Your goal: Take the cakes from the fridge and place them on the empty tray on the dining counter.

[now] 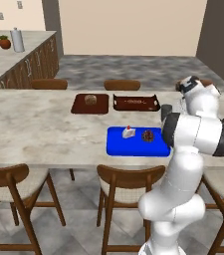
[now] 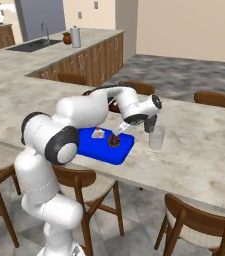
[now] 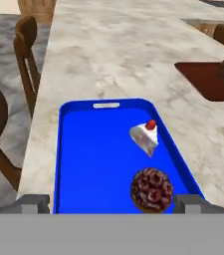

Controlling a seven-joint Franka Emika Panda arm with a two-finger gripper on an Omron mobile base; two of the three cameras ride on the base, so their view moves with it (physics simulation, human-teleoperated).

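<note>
Nearby, a clear glass [image 2: 156, 138] stands just beside my blue tray [image 3: 91, 164] on the marble-grey desk [image 1: 39, 127]; two brown trays [image 1: 90, 104] lie behind it, wooden chairs [image 1: 126, 187] along it. Both cakes, cherry slice [image 3: 145, 138] and dark round cake [image 3: 152, 190], rest on the blue tray. My end effector [image 3: 112, 204] hovers spread wide, empty.

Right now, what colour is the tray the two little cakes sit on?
Bright blue. The tray shows best in the hand view, under both cakes.
</note>
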